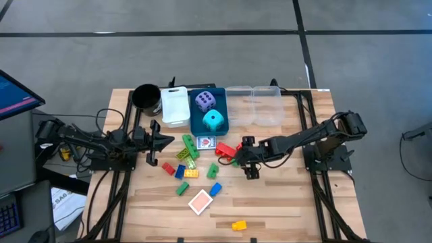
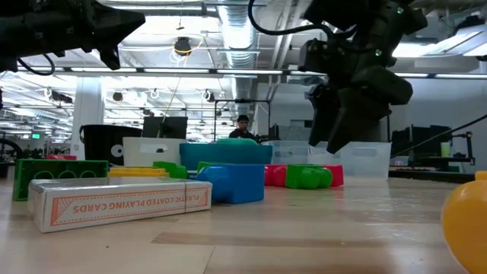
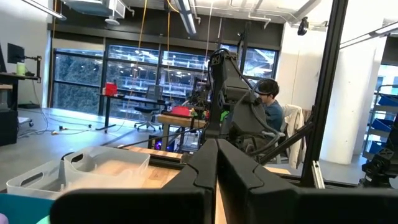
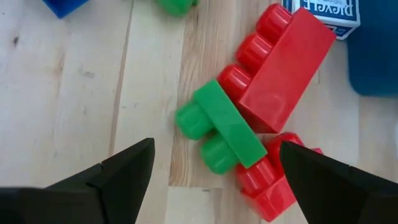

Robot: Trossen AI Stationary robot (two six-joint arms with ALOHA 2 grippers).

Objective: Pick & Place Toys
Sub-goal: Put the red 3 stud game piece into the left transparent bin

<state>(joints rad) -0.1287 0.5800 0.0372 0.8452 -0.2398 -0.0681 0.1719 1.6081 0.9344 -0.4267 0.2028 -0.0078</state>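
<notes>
My right gripper (image 4: 214,180) hangs open above a cluster of bricks near the table's middle: a green brick (image 4: 224,134) lying against a large red brick (image 4: 280,68) and a smaller red one (image 4: 267,180). Its fingers stand on either side of the green brick without touching it. In the low view the right gripper (image 2: 335,143) hangs clear of the wood. A purple die (image 1: 205,101) and a cyan die (image 1: 214,121) lie in the blue bin (image 1: 196,118). My left gripper (image 1: 160,142) waits shut at the table's left, raised.
More bricks (image 1: 185,169) lie scattered left of the cluster. A red-backed card pack (image 1: 200,201) and a yellow brick (image 1: 239,225) lie near the front edge. A card box (image 1: 206,142) lies just in front of the blue bin; a white bin (image 1: 174,104), clear bins (image 1: 255,104) and a black cup (image 1: 145,96) stand farther back.
</notes>
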